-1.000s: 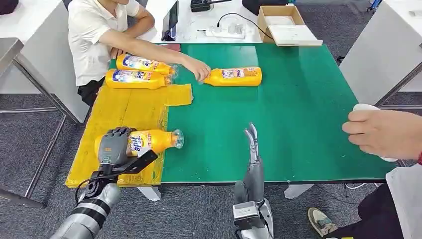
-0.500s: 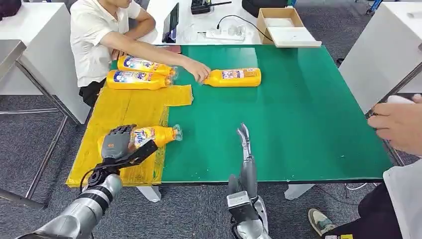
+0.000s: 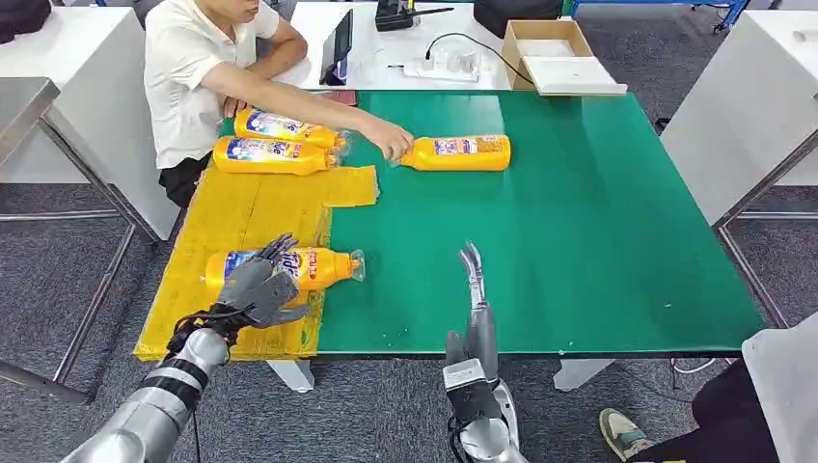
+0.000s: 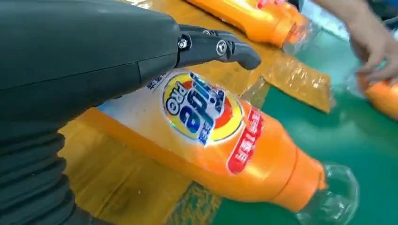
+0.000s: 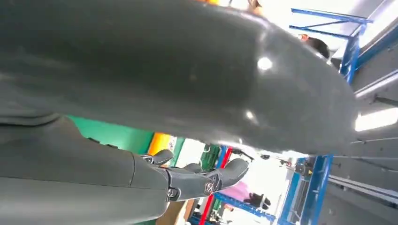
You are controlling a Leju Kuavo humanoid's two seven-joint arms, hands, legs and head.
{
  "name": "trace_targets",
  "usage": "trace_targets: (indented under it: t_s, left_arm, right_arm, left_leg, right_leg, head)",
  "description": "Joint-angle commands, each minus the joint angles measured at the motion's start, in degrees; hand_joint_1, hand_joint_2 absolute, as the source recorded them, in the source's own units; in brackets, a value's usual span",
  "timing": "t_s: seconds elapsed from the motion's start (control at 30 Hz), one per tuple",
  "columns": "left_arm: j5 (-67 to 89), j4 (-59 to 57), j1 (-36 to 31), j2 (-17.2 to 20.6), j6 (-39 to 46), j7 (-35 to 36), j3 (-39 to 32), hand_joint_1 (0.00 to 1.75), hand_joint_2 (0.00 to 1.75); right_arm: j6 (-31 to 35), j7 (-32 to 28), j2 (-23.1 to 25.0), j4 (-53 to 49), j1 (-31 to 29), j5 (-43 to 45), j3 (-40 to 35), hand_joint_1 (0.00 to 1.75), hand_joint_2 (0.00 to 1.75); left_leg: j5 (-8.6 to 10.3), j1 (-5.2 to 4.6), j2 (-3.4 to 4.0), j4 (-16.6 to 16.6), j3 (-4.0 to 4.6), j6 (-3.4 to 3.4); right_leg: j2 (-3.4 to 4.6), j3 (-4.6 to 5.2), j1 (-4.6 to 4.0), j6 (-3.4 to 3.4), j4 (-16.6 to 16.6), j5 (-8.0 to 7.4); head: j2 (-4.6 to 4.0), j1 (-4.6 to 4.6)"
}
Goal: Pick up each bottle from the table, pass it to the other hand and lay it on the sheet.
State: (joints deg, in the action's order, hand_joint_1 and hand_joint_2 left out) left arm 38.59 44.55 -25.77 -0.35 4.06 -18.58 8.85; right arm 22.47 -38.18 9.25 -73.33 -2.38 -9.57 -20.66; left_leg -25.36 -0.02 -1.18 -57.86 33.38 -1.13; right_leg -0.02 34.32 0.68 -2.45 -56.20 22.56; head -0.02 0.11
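Observation:
An orange bottle lies on its side on the yellow sheet, its clear cap reaching onto the green mat. My left hand hovers at the bottle's near side with fingers spread, holding nothing. In the left wrist view the bottle lies free beneath my left hand. My right hand stands open over the front of the green table, fingers straight. Two more orange bottles lie at the sheet's far end. Another bottle lies on the green mat, a person's hand at its neck.
A seated person reaches in from the far left corner. A cardboard box, a power strip and a tablet sit on the white desk behind. Another person's clothing shows at the near right corner.
My left hand has let go of the near bottle and spread its fingers, leaving it on the sheet. The person's hand at the right edge has withdrawn. The right hand has lowered a little.

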Motion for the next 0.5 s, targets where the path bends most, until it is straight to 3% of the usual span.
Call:
trace_targets:
  t_s: [0.03, 0.07, 0.1, 0.37, 0.43, 0.47, 0.5]
  left_arm:
    - [-9.2, 23.3, 11.5, -3.5, 18.8, -7.8, 1.0, 0.0, 1.75]
    - [-10.2, 27.4, 12.7, -4.4, 23.5, -8.9, 1.6, 0.0, 1.75]
    - [-13.5, 30.1, 13.5, -5.5, 30.3, -14.4, 1.5, 0.0, 1.75]
    - [-13.6, 32.2, 13.8, -4.6, 30.4, -12.8, 2.7, 0.0, 1.75]
    - [-21.0, 36.4, 14.7, -6.1, 34.9, -20.2, 2.4, 0.0, 1.75]
    - [-22.5, 39.2, 15.5, -6.4, 35.9, -20.4, 2.8, 0.0, 1.75]
    - [-23.3, 41.8, 16.6, -6.8, 35.9, -20.5, 2.8, 0.0, 1.75]
  right_arm:
    - [2.3, -1.8, -0.5, 3.5, 0.0, -0.6, 1.4, 0.0, 0.0]
    - [3.1, -1.8, -0.9, 3.1, 0.2, -0.4, 0.9, 0.0, 0.0]
    - [4.9, -1.8, -1.4, 3.5, -0.3, -1.1, 0.0, 0.0, 0.0]
    - [5.1, -1.8, -1.5, 4.0, -0.9, -0.8, -0.1, 0.0, 0.0]
    - [9.9, -1.8, -3.3, 8.6, -2.9, -6.3, -1.2, 0.0, 0.0]
    - [11.6, -1.2, -4.3, 11.4, -4.4, -9.9, -0.6, 0.0, 0.0]
    - [12.9, 0.5, -5.1, 13.3, -5.7, -12.8, 0.1, 0.0, 1.75]
  left_leg:
    - [-0.08, 0.06, 0.12, 0.0, 0.03, 0.08]
    - [-0.06, 0.04, 0.03, 0.0, 0.13, 0.05]
    - [-0.06, 0.06, 0.0, 0.0, 0.28, 0.03]
    - [-0.11, 0.04, 0.18, 0.0, 0.48, 0.06]
    - [-0.12, 0.06, 0.19, 0.0, 0.5, 0.08]
    - [-0.08, 0.06, 0.14, 0.0, 0.62, 0.05]
    - [-0.07, 0.07, 0.14, 0.0, 0.65, 0.03]
  right_leg:
    - [0.04, 0.06, -0.08, 0.1, 0.0, 0.06]
    - [-0.04, 0.15, -0.06, 0.07, 0.0, 0.07]
    - [-0.06, 0.3, -0.08, 0.06, 0.0, 0.06]
    - [0.1, 0.52, -0.06, 0.08, 0.0, 0.05]
    - [0.09, 0.55, -0.08, 0.1, 0.0, 0.06]
    - [0.06, 0.65, -0.07, 0.07, 0.0, 0.03]
    - [0.07, 0.66, -0.08, 0.04, 0.1, -0.01]
  head:
    - [0.02, 0.02]
    - [0.02, 0.02]
    - [0.0, 0.02]
    - [0.02, 0.02]
    - [0.02, 0.02]
    - [0.0, 0.0]
    - [0.0, 0.0]
